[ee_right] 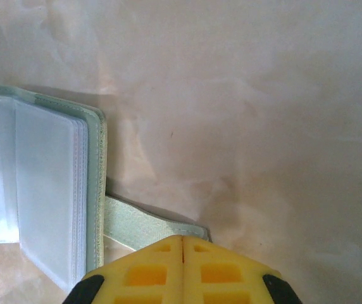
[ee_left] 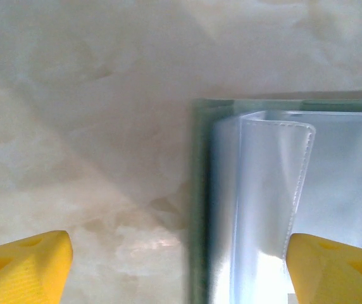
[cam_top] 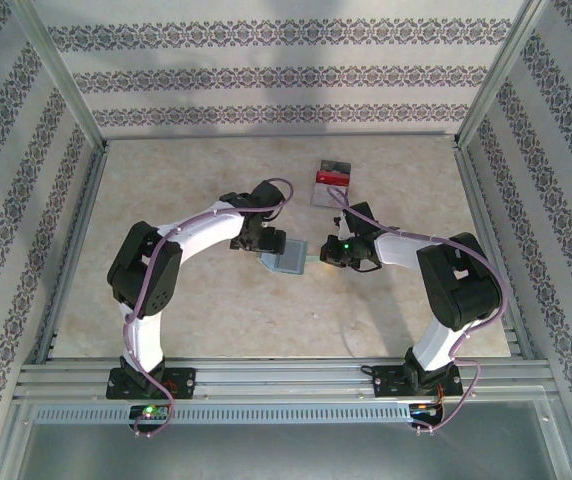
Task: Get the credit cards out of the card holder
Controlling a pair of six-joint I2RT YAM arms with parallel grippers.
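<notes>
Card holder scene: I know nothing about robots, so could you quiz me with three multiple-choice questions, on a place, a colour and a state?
1. Where does the card holder lie?
A. In the far left corner
B. Between the two end effectors
C. On the back wall
2. What colour are the end effectors' fingers?
A. Blue
B. Red
C. Yellow
3. How is the card holder?
A. Open, clear sleeves showing
B. Folded shut
C. Standing on edge
Answers: B, it sits between the left end effector and right end effector; C, both wrist views show yellow fingers; A, the sleeves fan out.
</notes>
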